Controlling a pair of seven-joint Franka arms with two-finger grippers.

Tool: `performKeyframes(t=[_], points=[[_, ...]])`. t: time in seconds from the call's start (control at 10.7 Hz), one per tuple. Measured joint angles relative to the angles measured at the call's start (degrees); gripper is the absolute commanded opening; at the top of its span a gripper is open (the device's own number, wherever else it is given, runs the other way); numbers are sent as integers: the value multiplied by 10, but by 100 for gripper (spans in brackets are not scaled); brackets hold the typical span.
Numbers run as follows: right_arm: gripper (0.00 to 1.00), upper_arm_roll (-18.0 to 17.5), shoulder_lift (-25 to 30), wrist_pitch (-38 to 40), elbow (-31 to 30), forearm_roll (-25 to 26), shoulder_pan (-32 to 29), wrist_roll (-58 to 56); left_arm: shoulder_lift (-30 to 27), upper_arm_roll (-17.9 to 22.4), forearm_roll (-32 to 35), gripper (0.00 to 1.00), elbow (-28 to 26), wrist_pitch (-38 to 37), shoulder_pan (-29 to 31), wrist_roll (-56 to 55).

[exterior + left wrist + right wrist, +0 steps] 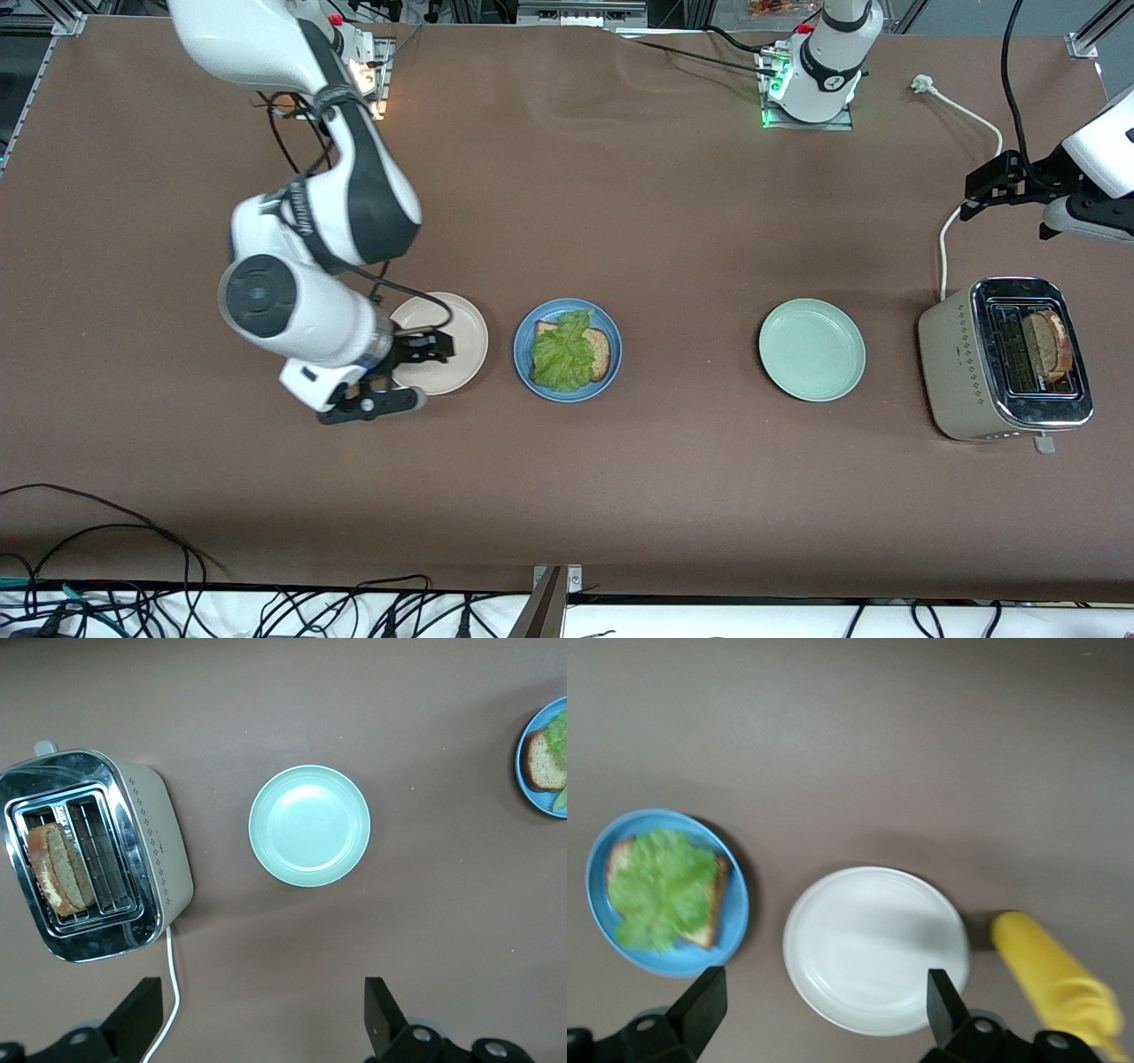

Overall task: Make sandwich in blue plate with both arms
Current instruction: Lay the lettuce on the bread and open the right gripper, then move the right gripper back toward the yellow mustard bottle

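The blue plate [589, 390] lies mid-table and holds the sandwich's lower part: a brown toast slice [601, 353] with a crinkly green lettuce leaf [563, 354] on top. The right wrist view shows that plate [673, 966] and the lettuce [660, 886]. Another toast slice [1052, 344] stands in a toaster slot, also seen in the left wrist view [58, 868]. My right gripper [416, 372] [824, 1005] hangs open and empty over the beige plate [461, 328]. My left gripper [970, 197] [261, 1019] is open and empty, high over bare table beside the toaster [952, 354].
A pale mint plate [811, 349] [309, 826] lies between the blue plate and the toaster. The toaster's white cord [943, 257] runs toward the arms' bases. A yellow elongated object [1054, 979] lies beside the beige plate [873, 948], hidden under the right arm in the front view.
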State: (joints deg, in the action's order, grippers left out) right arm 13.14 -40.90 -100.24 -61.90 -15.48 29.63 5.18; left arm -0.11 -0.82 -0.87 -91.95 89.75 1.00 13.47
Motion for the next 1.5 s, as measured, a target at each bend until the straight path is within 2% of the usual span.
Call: performKeyframes(t=[0.28,0.75,1.12,1.22,1.5], points=[[100,-11,45,35,-39,0,-59,-135,0,0,0,100,0,0,2,0],[100,-68,93,67,-102,0,-168,-336,0,1,0,100,0,0,6,0],[100,-95,108,87,-134,-6,-248,-537,0,1,0,100,0,0,6,0],[100,-96,106,87,-144,-23,-263,-593,0,1,0,100,0,0,6,0],[100,-96,73,85,-169,-132,-321,-813,0,2,0,100,0,0,6,0]])
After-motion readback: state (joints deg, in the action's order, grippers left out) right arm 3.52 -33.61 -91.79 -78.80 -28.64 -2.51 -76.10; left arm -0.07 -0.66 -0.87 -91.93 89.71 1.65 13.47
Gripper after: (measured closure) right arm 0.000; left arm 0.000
